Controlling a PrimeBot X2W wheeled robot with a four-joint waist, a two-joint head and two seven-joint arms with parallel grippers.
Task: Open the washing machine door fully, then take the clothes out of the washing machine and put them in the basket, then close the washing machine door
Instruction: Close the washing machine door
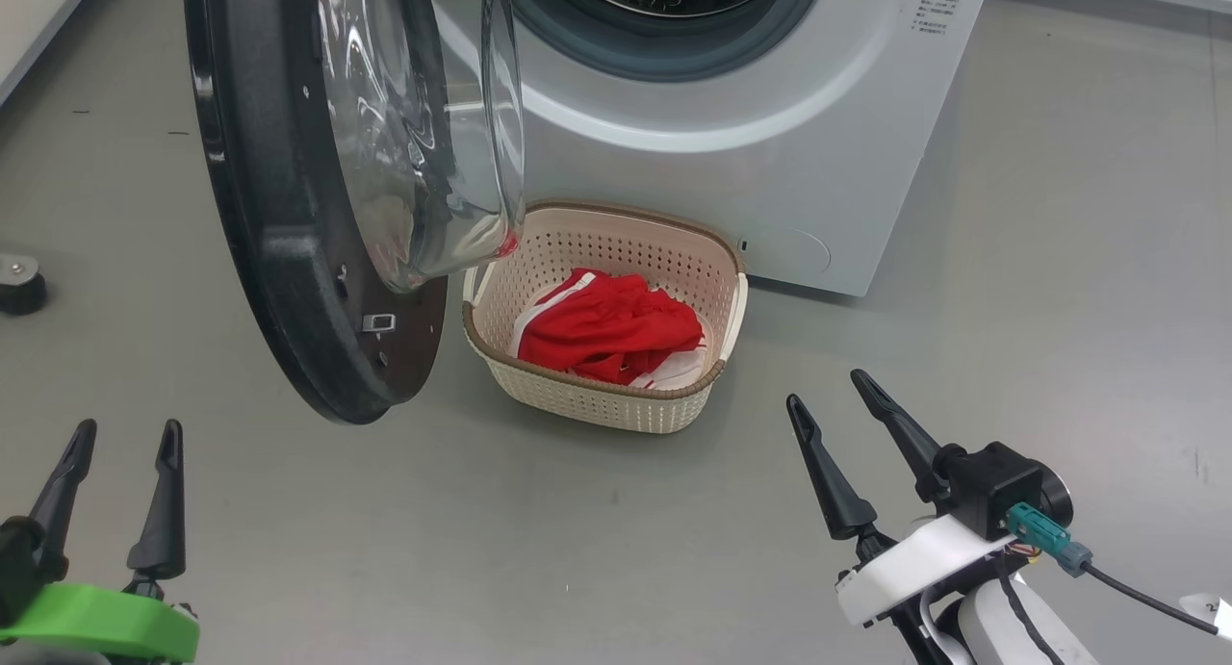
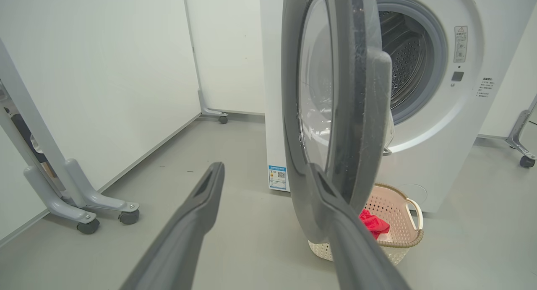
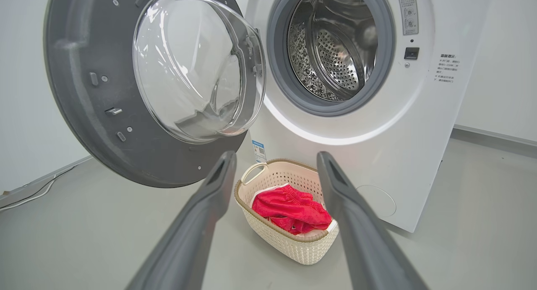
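Our L gripper (image 1: pixel 130 426) is spread wide & empty at 7 o'clock in the head view. R gripper (image 1: pixel 826 389) is likewise wide w/ nothing held, at 4 o'clock. From the L gripper the washing machine door (image 1: pixel 260 213) hangs open at 1 o'clock, near edge-on in the L wrist view. At 11 o'clock from the R gripper, the basket (image 1: pixel 597 410) holds the red clothes (image 1: pixel 606 328). The steel drum (image 3: pixel 335 50) looks empty, so we judge closing the door is the step. To do it well, we'd lay the L gripper flat on the door's outer black rim, far from the hinge. Then push in an arc twd the washing machine (image 1: pixel 770 165), steady till the latch (image 1: pixel 378 322) catches. The rim prob. clears the basket; keep the R arm out of the swing.
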